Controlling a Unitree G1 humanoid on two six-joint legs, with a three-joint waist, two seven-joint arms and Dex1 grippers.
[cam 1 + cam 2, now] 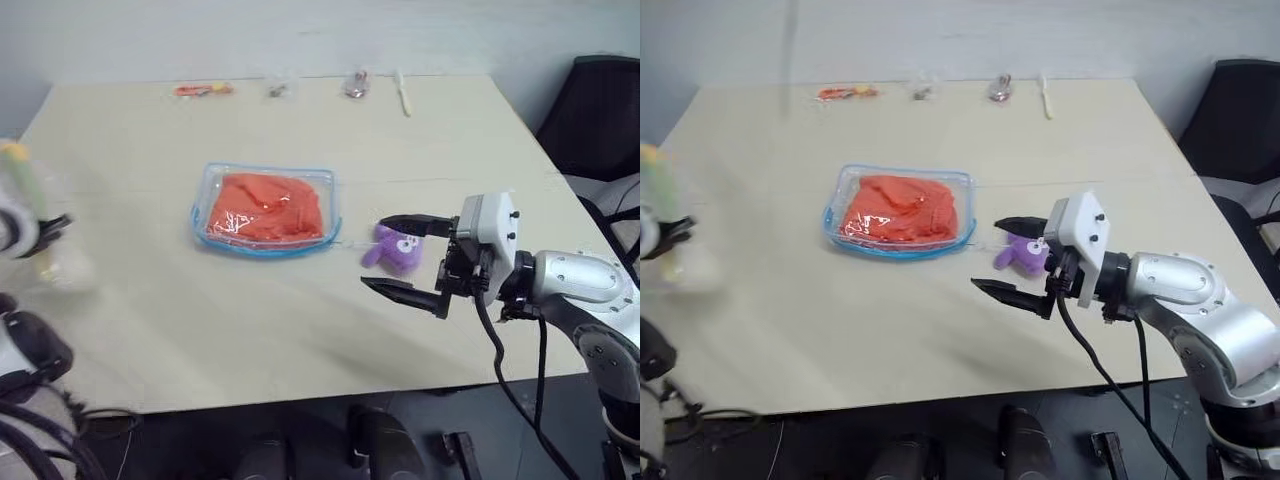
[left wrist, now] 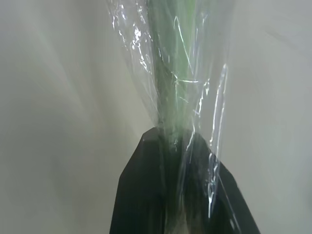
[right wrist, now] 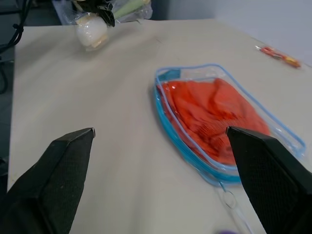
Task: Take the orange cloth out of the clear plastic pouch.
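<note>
The orange cloth (image 1: 266, 207) lies crumpled inside the clear plastic pouch (image 1: 266, 243), which rests flat near the middle of the desk (image 1: 300, 330), a little toward its left edge. The cloth is fully enclosed, so nothing has been drawn out yet.

Just off the pouch's right end sits a small purple plush toy (image 1: 393, 250). Your right pincer (image 1: 405, 256) hovers over it with both black fingers spread wide and empty, pointing sideways at the pouch, apparently lined up to reach for it.

Your left pincer (image 1: 670, 236) is out at the desk's left edge, clamped on a crinkly clear wrapper with something green inside (image 2: 170, 87), seemingly carried aside to free the workspace.

Small packets (image 1: 203, 90) line the far edge, well apart from the pouch.
</note>
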